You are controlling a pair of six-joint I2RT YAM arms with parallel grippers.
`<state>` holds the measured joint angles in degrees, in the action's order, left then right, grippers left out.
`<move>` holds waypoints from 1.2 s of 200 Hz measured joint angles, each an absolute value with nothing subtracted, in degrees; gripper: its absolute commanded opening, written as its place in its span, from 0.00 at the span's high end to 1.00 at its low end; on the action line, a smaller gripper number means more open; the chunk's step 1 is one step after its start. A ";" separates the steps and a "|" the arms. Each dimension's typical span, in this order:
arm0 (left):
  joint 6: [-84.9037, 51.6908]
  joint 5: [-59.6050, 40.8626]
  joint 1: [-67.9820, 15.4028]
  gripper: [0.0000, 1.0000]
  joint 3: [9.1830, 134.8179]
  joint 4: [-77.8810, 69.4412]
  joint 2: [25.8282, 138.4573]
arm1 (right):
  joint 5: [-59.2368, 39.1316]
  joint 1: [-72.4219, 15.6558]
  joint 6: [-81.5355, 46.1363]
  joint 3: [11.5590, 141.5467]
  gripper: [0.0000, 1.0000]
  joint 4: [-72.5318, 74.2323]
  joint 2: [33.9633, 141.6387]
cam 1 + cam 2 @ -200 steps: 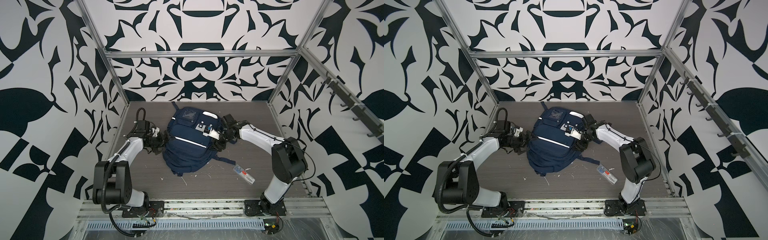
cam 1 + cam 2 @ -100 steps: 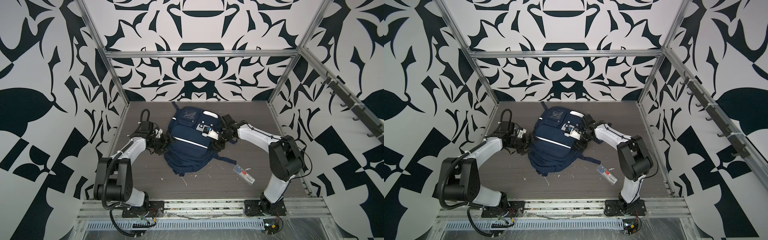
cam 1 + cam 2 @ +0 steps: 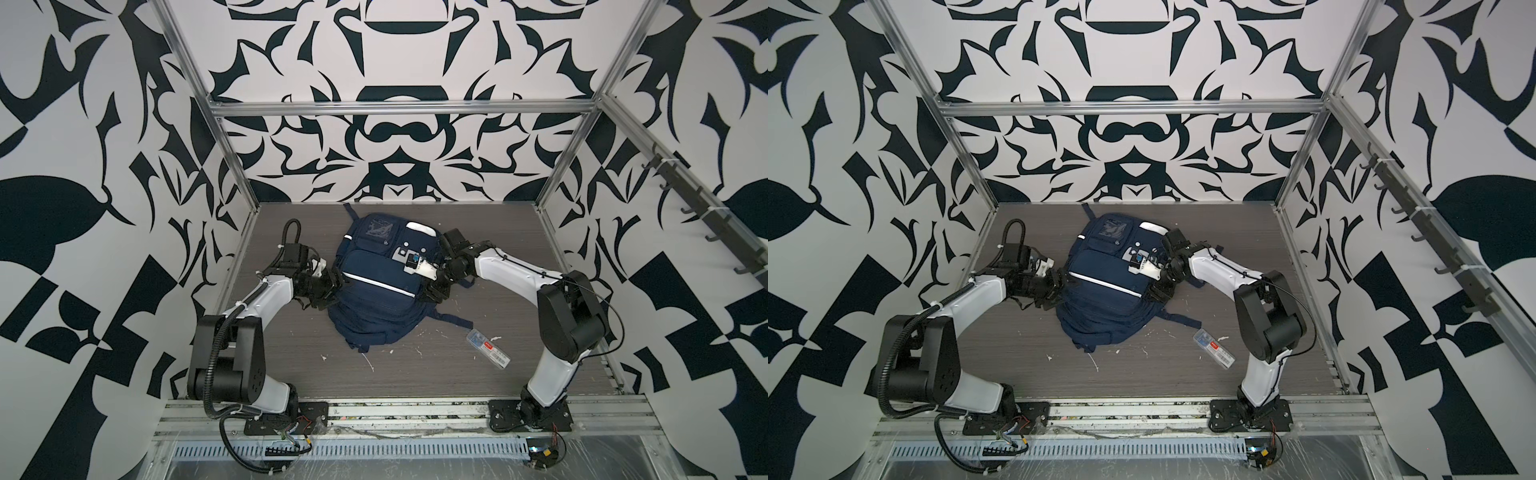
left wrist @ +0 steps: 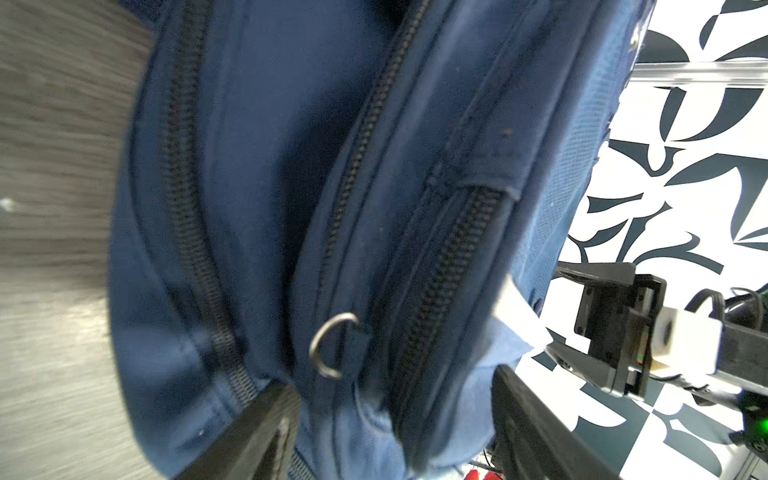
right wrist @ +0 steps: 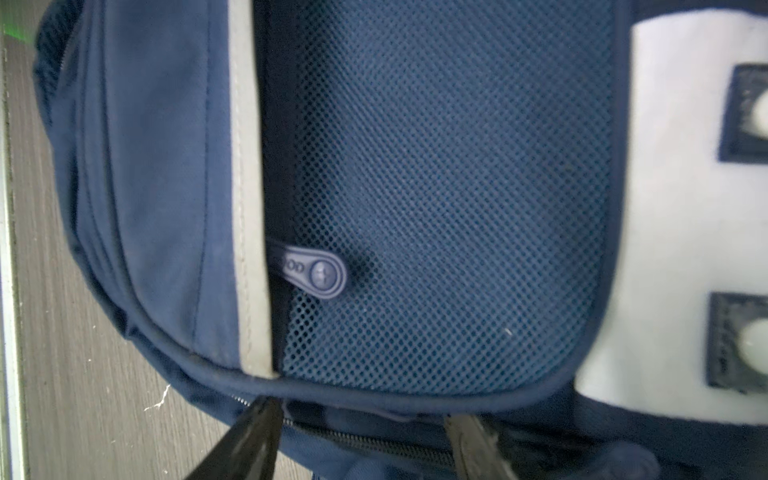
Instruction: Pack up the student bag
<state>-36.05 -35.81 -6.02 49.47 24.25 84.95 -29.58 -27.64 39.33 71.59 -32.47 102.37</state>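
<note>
Narrowing on the large navy-blue fabric student bag at centre frame, the left gripper had its jaws still apart. Right gripper straddled the opposite side; whether it pinched fabric, unclear. Bracing for packing, probably.

The student bag is navy blue with a white stripe and a white patch. Its mesh pocket is a lighter blue. The table is grey wood-grain. The walls show black swirls on white. The small case is clear with a red label.
</note>
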 measured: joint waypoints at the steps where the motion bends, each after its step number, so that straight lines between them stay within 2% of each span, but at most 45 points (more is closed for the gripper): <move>1: -36.05 -35.81 -6.02 0.26 49.45 24.23 84.95 | -29.58 -27.64 39.38 71.57 0.30 -32.42 102.37; 43: -36.05 -35.83 -6.11 0.26 49.15 23.94 84.93 | -29.82 -27.92 39.66 70.63 0.22 -32.03 101.54; 73: -36.05 -35.86 -6.13 0.27 49.10 23.81 84.93 | -30.26 -28.01 39.31 70.63 0.21 -32.18 101.54; 110: -36.03 -35.83 -6.13 0.27 49.10 23.81 84.93 | -30.96 -28.03 38.94 70.65 0.35 -32.38 101.69; 177: -36.03 -35.73 -6.13 0.28 49.06 23.77 84.95 | -32.42 -30.09 37.54 70.50 0.42 -32.93 102.06; 206: -36.07 -36.01 -6.48 0.29 47.79 23.14 84.93 | -33.50 -31.29 36.51 69.21 0.52 -31.88 101.91; 240: -36.67 -36.14 -6.52 0.32 46.41 22.31 84.93 | -33.98 -32.36 35.38 67.02 0.60 -31.46 99.70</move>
